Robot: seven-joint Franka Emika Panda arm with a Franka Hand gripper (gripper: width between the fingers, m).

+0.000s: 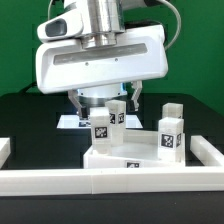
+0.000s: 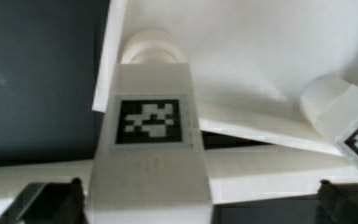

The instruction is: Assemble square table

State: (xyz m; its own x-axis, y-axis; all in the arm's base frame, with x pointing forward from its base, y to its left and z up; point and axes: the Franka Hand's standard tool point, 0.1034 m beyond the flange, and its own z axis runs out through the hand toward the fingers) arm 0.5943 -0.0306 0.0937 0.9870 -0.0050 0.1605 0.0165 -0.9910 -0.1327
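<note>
The square table's white slab (image 1: pixel 128 160) lies flat near the front wall. Three white tagged legs stand upright on it: two close together under my hand, and another leg (image 1: pixel 171 132) toward the exterior view's right. My gripper (image 1: pixel 101 104) hangs open over one of those two. In the wrist view this leg (image 2: pixel 149 120) fills the middle, its tag facing the camera. It runs down between the two dark fingertips (image 2: pixel 55 202), closer to one of them, and neither pad is pressed on it. Another leg (image 2: pixel 345 115) shows at the edge, on the slab (image 2: pixel 247 70).
A long low white border wall (image 1: pixel 110 181) runs along the front and turns up at both sides. The marker board (image 1: pixel 72 122) lies flat behind the slab. The table surface is black.
</note>
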